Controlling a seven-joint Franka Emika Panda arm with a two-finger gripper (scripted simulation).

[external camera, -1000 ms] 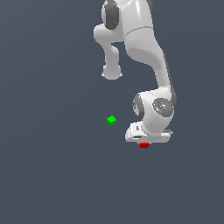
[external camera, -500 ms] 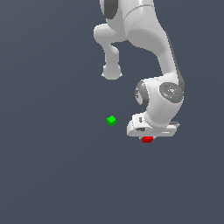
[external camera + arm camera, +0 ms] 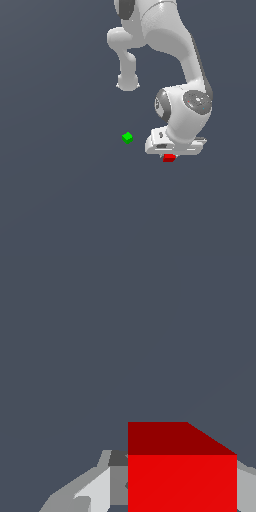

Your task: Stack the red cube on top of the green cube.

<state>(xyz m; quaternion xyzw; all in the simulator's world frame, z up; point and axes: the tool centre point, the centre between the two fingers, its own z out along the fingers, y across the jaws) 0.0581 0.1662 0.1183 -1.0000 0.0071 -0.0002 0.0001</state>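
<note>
The red cube (image 3: pixel 169 158) pokes out just below the white gripper (image 3: pixel 170 154), which is shut on it. In the wrist view the red cube (image 3: pixel 182 476) fills the space between the grey fingers (image 3: pixel 92 491), with one finger against each side. The green cube (image 3: pixel 127 137) lies alone on the dark floor, off to the exterior view's left of the gripper and slightly higher in that picture. No green cube appears in the wrist view.
The white arm (image 3: pixel 170 55) rises from the gripper toward the top of the exterior view, and its base stands above the green cube in the picture. All around lies plain dark grey floor (image 3: pixel 60 200).
The gripper and the red cube moved together, slightly up and toward the exterior view's right. The green cube stayed put.
</note>
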